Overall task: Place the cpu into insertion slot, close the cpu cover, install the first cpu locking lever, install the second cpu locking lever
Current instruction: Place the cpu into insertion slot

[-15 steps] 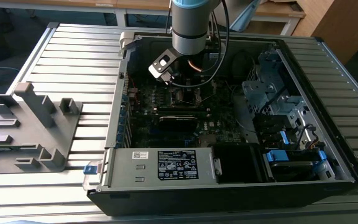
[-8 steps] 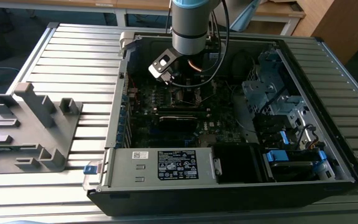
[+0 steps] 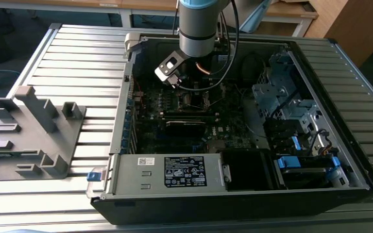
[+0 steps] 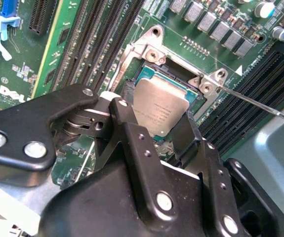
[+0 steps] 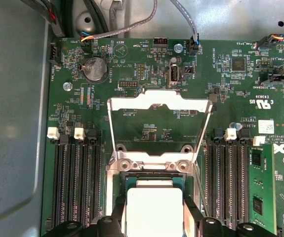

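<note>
My gripper (image 4: 156, 117) hangs inside the open computer case (image 3: 303, 53), right over the motherboard's insertion slot (image 4: 149, 55). It is shut on the cpu (image 4: 159, 109), a flat square chip with a pale metal top, and one black finger (image 4: 126, 116) presses on each of two opposite edges. The cpu (image 5: 154, 212) sits level at the slot, but I cannot tell whether it is seated. The cpu cover (image 5: 127, 101), a thin silvery frame with an open window, stands swung up and open beyond the slot. A thin locking lever (image 4: 260, 104) sticks out unlatched beside the slot.
Black memory slots (image 5: 77, 182) run along both sides of the socket. Cables (image 5: 132, 24) cross the case wall above the board. The power supply (image 3: 173, 172) and drive bays (image 3: 296, 121) fill the case's near and right parts. A grey fixture (image 3: 31, 136) stands on the slatted table (image 3: 83, 58).
</note>
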